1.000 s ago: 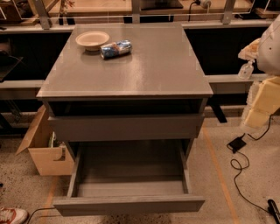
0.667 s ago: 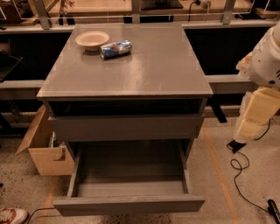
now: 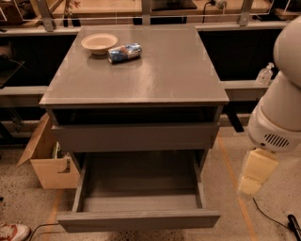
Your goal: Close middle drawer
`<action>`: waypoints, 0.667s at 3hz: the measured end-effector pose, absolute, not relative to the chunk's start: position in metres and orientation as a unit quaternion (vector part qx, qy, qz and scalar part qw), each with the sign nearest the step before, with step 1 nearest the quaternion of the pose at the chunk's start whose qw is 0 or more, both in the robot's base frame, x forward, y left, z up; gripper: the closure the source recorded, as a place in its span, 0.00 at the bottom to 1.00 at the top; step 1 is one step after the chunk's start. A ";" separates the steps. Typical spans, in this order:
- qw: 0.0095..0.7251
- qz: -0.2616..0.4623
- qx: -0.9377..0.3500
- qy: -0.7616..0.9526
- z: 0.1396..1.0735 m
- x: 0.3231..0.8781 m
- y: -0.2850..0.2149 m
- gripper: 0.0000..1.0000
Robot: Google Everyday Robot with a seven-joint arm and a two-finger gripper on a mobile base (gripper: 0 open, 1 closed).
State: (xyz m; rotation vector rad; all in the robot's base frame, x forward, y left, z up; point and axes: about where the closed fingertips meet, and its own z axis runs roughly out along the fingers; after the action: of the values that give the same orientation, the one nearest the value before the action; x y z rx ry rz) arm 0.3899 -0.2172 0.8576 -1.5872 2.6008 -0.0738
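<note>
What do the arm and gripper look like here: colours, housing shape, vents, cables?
Arm: glossy white, fat rounded segments, with a small slotted vent grille on the lower joint. Gripper, hanging at the right edge of view beside the grey cabinet: pale cream, blocky covers. No cables or markings visible on either.

A lab or workshop is indicated: a speckled floor [image 3: 14,207] marked with a tape line [image 3: 230,174], metal-framed benches [image 3: 146,12] at 12 o'clock, a cardboard box [image 3: 47,164] at 8 o'clock. The gripper [image 3: 249,186] is located at 4 o'clock.
</note>
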 end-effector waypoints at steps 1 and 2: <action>0.016 0.003 -0.492 0.870 0.803 0.367 -0.224 0.00; 0.001 0.031 -0.468 0.883 0.763 0.348 -0.229 0.00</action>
State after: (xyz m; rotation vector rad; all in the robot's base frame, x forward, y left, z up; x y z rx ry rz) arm 0.3484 -0.2287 0.7627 -1.4684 2.7730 0.0965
